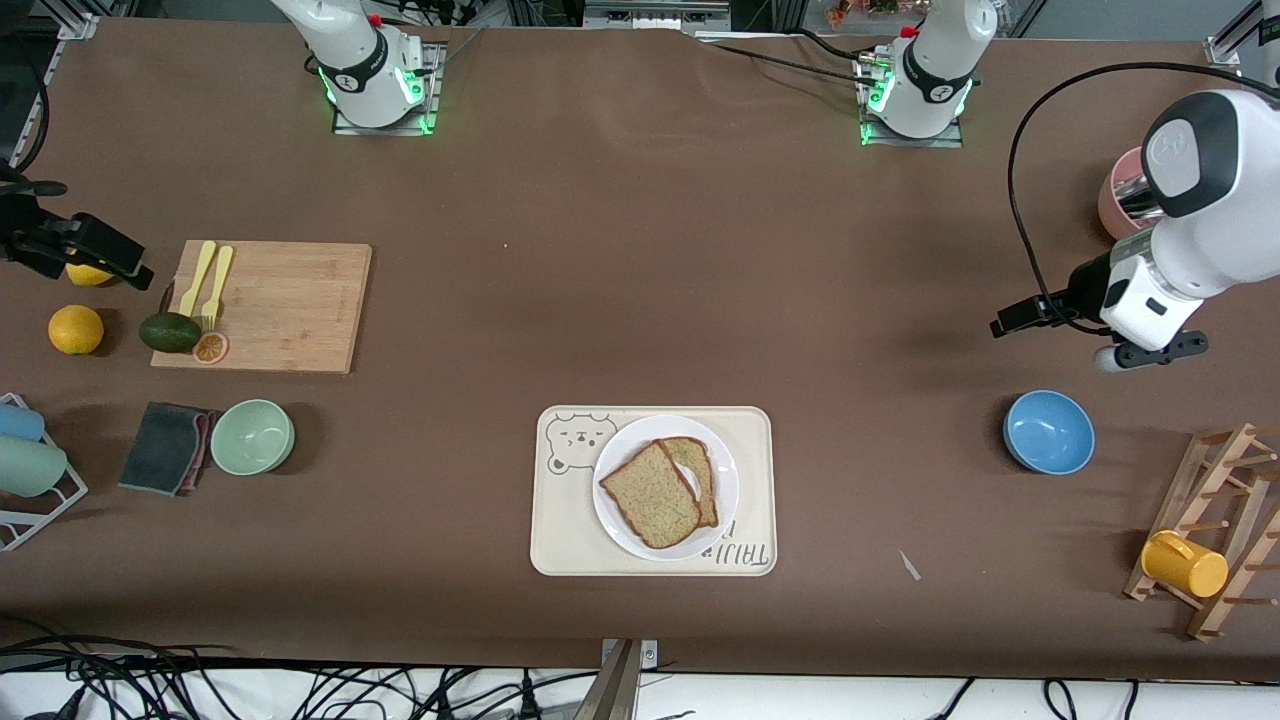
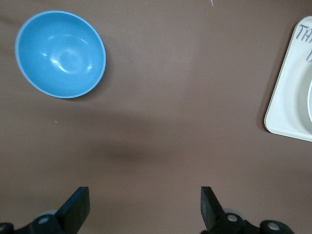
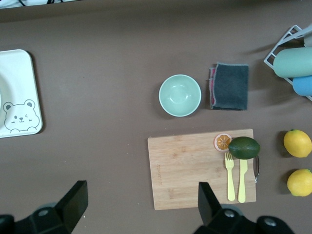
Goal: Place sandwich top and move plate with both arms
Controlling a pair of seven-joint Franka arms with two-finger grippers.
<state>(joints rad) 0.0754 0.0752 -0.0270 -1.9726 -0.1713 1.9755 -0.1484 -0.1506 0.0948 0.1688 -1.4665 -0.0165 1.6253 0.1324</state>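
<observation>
The sandwich top [image 1: 650, 495], a speckled brown slice, lies on the plate [image 1: 615, 520], overlapping a second slice [image 1: 700, 465] with a bit of white egg showing between them. The white plate sits on the cream bear-print tray [image 1: 560, 545] in the middle of the table, near the front camera. My left gripper [image 1: 1150, 352] [image 2: 145, 195] is open and empty, up over bare table by the blue bowl [image 1: 1048, 431]. My right gripper [image 1: 90, 252] [image 3: 141, 192] is open and empty, up over the lemons at the right arm's end of the table.
The blue bowl [image 2: 61, 53] and a wooden rack with a yellow mug [image 1: 1185, 563] are at the left arm's end. A cutting board [image 1: 280, 305] with cutlery and an avocado, a green bowl [image 1: 252, 436], a dark cloth [image 1: 165, 447] and a lemon [image 1: 76, 329] are at the right arm's end.
</observation>
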